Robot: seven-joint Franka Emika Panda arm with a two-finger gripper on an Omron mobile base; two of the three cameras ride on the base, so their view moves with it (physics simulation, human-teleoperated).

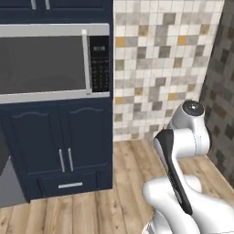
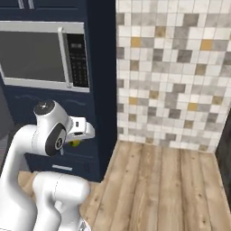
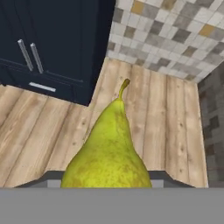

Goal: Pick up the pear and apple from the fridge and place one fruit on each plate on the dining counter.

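Gripper (image 2: 77, 142) closed on pear (image 3: 108, 151), stem pointing away, above wood floor (image 3: 166, 113) nr navy cabinets (image 1: 59, 146); fingertips prob hidden behind fruit.

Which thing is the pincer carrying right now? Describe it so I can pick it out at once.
Start at the navy cabinet under the microwave. In front of it, above the wooden floor, the pincer is shut on the pear: yellow-green, speckled, stem up.

The arm (image 1: 183, 183) is glossy white, built of rounded, bulbous links, with dark charcoal joint bands and a grey circular cap on one joint.
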